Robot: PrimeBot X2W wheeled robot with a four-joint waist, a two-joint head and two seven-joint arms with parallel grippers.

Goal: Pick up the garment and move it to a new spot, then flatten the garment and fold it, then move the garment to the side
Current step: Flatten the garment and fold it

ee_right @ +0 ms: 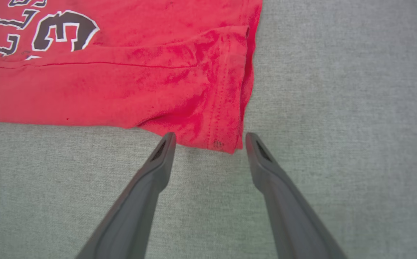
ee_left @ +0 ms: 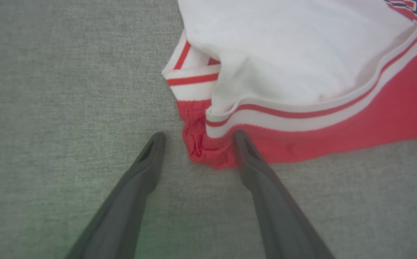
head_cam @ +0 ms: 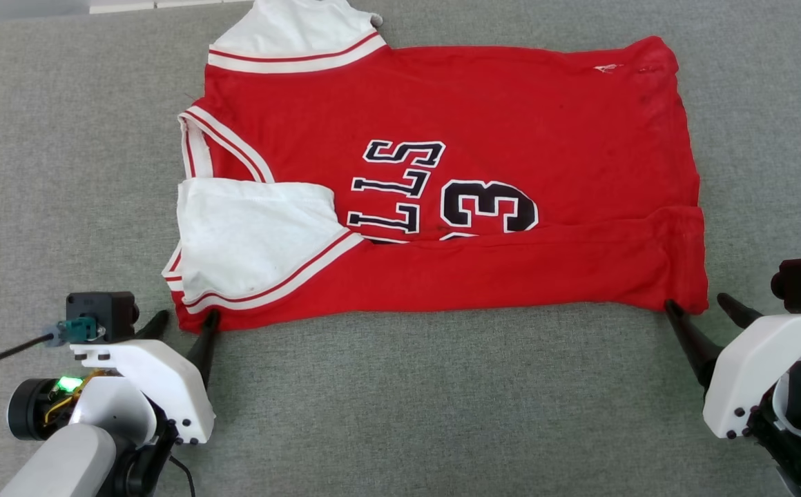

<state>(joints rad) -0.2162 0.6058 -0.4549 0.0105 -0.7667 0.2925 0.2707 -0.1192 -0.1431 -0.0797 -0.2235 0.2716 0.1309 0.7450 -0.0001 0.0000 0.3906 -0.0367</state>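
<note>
**Shirt (head_cam: 511, 103) lying flat, left gripper (head_cam: 188, 315) and right gripper (head_cam: 696, 301) parked at its near corners**

Left fingers (ee_left: 147, 162) are spread about as wide as they go and aren't holding anything. The near shoulder corner of the shirt sits between the tips, and one tip just touches the red fold there while the other is on bare grey surface (head_cam: 400, 400).

Same deal on the right: fingers (ee_right: 158, 158) wide apart, nothing gripped, the near hem corner poking in between the tips.

Going outward, the shirt lies sideways across the surface, collar end toward the left edge, hem toward the right. Its near long side is folded up over the front, hiding the bottom of the black print (head_cam: 483, 203). One white sleeve (head_cam: 248, 235) is flipped in on top of that fold. The other sleeve (head_cam: 297, 27) reaches up by the far edge.
</note>
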